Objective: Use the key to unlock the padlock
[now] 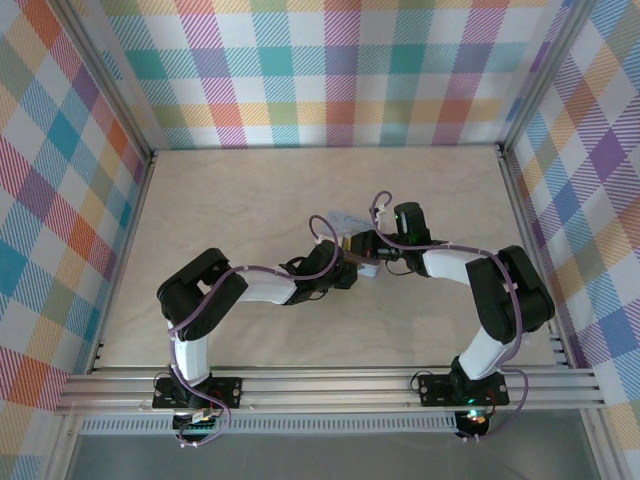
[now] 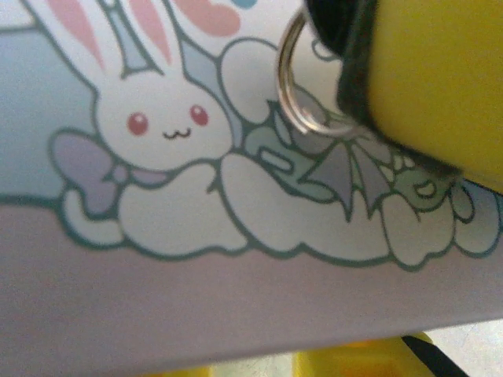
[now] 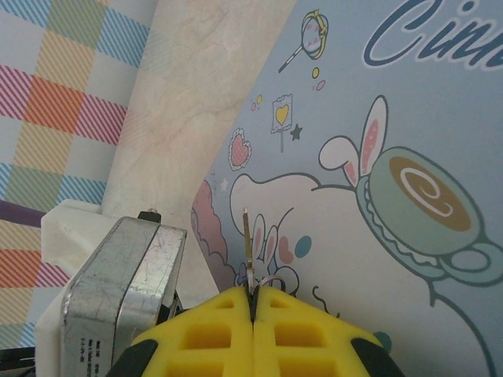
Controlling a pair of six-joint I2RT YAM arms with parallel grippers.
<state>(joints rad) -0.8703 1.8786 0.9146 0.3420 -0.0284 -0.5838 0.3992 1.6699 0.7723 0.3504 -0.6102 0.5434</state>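
Key thin dull metal; ring shiny metal; tin smooth, printed.

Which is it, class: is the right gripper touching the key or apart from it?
Touching. The right wrist view shows the right gripper shut on the key, whose thin blade rises from the seam between the yellow fingers.
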